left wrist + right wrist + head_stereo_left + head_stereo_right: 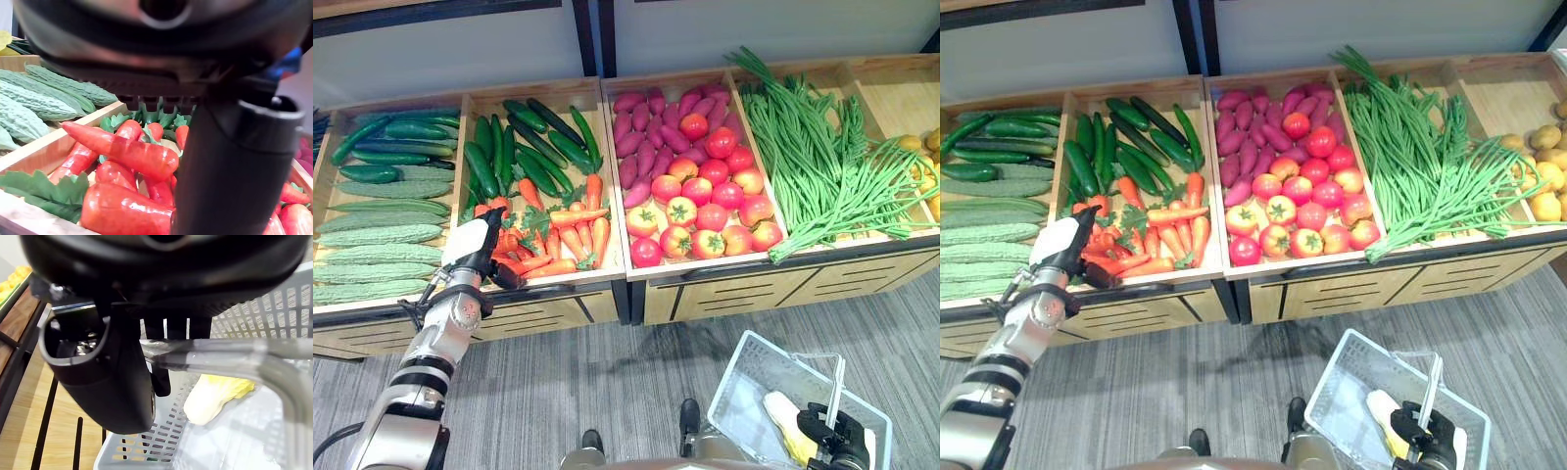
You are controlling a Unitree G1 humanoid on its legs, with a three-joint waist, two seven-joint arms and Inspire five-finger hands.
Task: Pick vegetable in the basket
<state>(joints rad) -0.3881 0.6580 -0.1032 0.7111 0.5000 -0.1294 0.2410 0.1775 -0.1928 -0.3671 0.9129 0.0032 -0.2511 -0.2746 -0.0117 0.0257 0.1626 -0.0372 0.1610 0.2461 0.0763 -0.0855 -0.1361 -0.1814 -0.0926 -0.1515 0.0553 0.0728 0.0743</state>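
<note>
Standing over the 7 o'clock corner of the carrot bin, the left hand has its fingers extended toward 12 o'clock and spread from the thumb. Nothing is clasped between them. The carrots lie just beyond the thumb in the left wrist view; contact with them cannot be confirmed. The left arm enters from 7 o'clock of the head view and rises to the bin's front edge, with the white-covered back of the hand facing upward.

The right hand, at 5 o'clock, has its fingers curled round the clear handle of the pale mesh basket. The basket hangs above the grey floor, in front of the wooden display stand. One pale yellow leafy vegetable lies inside it, near the hand.

Stand contents, as seen in the head view:
- bitter gourds at 9 o'clock
- cucumbers at 11 o'clock, behind the carrots
- tomatoes at centre
- purple sweet potatoes at 12 o'clock
- long green beans at 2 o'clock
</note>
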